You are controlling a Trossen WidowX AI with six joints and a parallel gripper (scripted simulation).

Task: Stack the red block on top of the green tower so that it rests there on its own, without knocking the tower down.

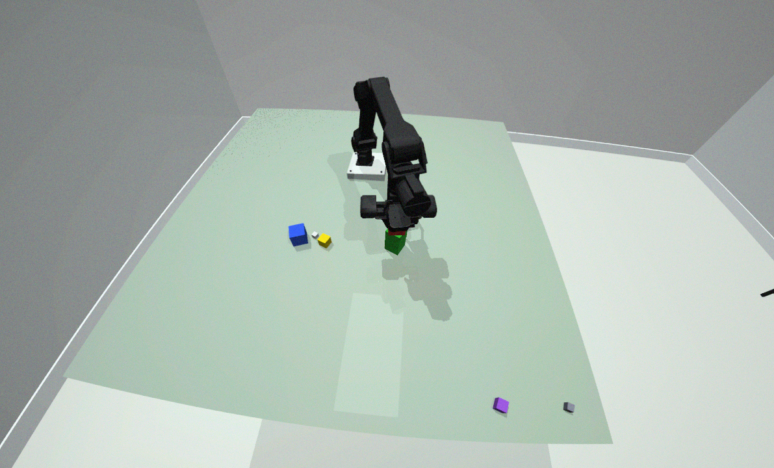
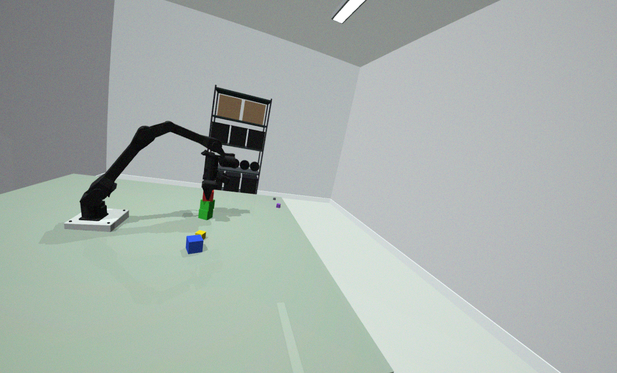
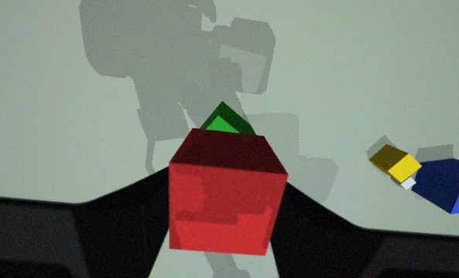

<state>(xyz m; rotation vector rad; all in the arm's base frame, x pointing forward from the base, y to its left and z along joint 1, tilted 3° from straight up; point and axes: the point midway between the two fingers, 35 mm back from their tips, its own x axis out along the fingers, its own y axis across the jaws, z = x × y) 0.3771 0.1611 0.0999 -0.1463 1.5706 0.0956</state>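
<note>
Red block [image 3: 225, 208] in pincer [image 3: 223, 216], unlabeled

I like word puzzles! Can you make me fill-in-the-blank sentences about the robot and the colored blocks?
1. The gripper is shut on the ____ block.
2. That block is right above the ____ tower.
3. The yellow block lies next to the bigger ____ block.
4. The tiny block between those two is ____.

Missing words: red; green; blue; white
</note>
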